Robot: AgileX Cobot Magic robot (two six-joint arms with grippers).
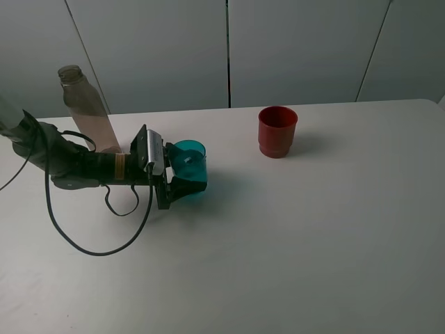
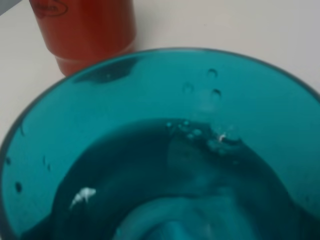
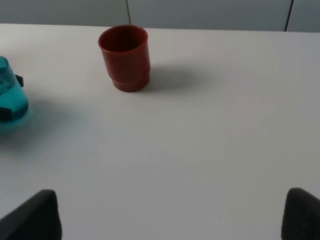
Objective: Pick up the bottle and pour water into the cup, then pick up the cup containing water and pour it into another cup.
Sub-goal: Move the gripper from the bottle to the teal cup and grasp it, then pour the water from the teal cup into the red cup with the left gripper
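The teal cup (image 1: 189,153) stands on the table left of centre with water (image 2: 165,175) in it. My left gripper (image 1: 189,175) reaches in from the left, its fingers on both sides of the cup and closed on it. The cup fills the left wrist view (image 2: 165,95) and shows at the edge of the right wrist view (image 3: 10,95). The clear bottle (image 1: 87,104) stands upright behind my left arm. The red cup (image 1: 277,131) stands apart at the back, right of the teal cup, and also shows in both wrist views (image 2: 85,25) (image 3: 125,57). My right gripper (image 3: 172,215) is open and empty, far from both cups.
The white table (image 1: 313,229) ends at a pale wall behind the bottle and red cup. My left arm's black cable (image 1: 76,240) loops over the table in front of the arm. My right arm does not show in the exterior view.
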